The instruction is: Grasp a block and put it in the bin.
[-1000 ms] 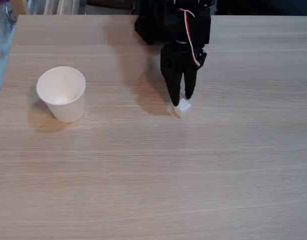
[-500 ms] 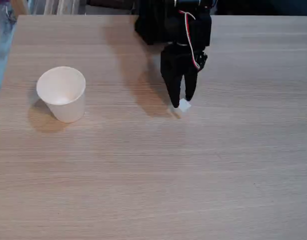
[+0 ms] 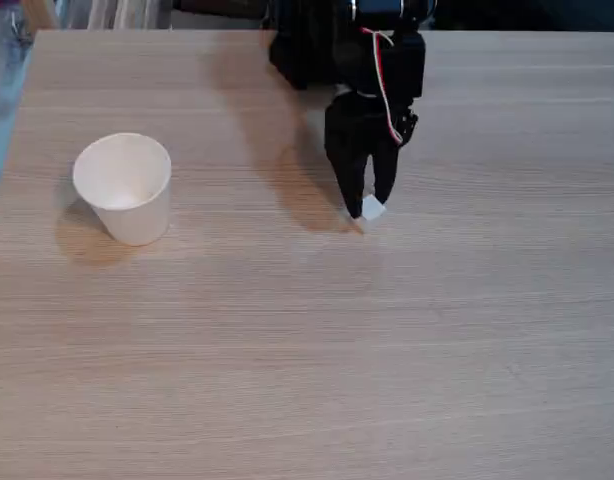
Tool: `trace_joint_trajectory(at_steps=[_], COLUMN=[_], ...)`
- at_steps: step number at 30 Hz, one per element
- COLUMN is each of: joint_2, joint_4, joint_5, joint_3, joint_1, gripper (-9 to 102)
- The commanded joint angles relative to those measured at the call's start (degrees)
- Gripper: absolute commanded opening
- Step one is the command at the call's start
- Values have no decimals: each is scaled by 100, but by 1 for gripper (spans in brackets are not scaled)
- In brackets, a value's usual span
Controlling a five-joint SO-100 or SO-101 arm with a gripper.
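Fingers (image 3: pixel 365 207) still open around the block (image 3: pixel 371 209) and closing, not gripping it yet, right at or barely above the counter (image 3: pixel 307 350) in the fixed view. Cup (image 3: pixel 124 187) standing upright well apart to the left, mouth open. Likely trouble: a shallow tip hold letting the tiny cube twist or slip out during the swing across, or a low carry clipping the light cup's rim and tipping it over.
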Motion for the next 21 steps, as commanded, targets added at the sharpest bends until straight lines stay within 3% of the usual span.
trace_joint_trajectory(at_steps=[1, 13, 21], joint_2=[-53, -316, -334], joint_4=[-88, -387, -580], joint_5=[44, 26, -18], joint_3=[-53, -62, -62], joint_1=[-35, -35, 18], gripper=[22, 18, 3])
